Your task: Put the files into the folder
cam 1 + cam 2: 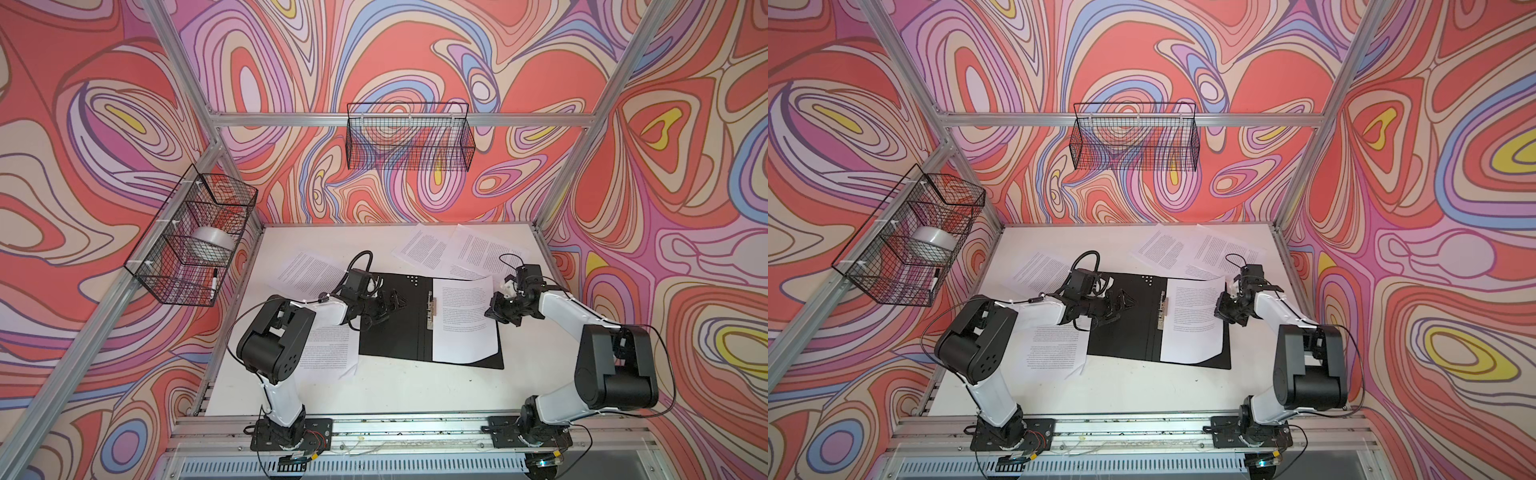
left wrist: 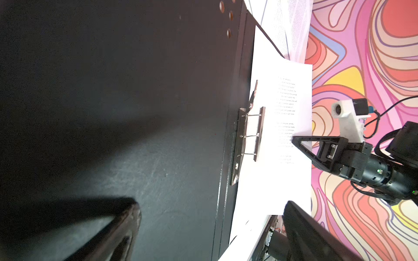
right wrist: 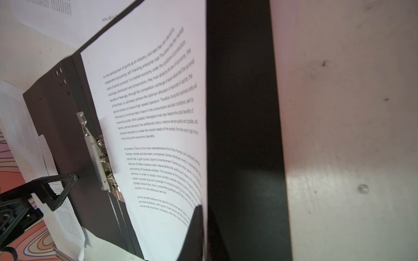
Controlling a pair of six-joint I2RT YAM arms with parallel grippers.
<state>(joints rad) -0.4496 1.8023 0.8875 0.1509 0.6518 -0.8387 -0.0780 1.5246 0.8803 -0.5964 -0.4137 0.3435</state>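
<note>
— Where does the folder (image 1: 390,336) sit?
— It lies open on the table (image 1: 374,395), black inside up, with one sheet (image 1: 463,324) on its right half.
— And the grippers?
— The right gripper (image 1: 491,311) pinches that sheet's outer edge. The left gripper (image 1: 390,308) is spread wide over the bare left half. Loose sheets (image 1: 424,249) lie around.

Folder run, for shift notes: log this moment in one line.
folder: open | sheet: on right half | right gripper: shut on sheet | left gripper: open, above left half
</note>
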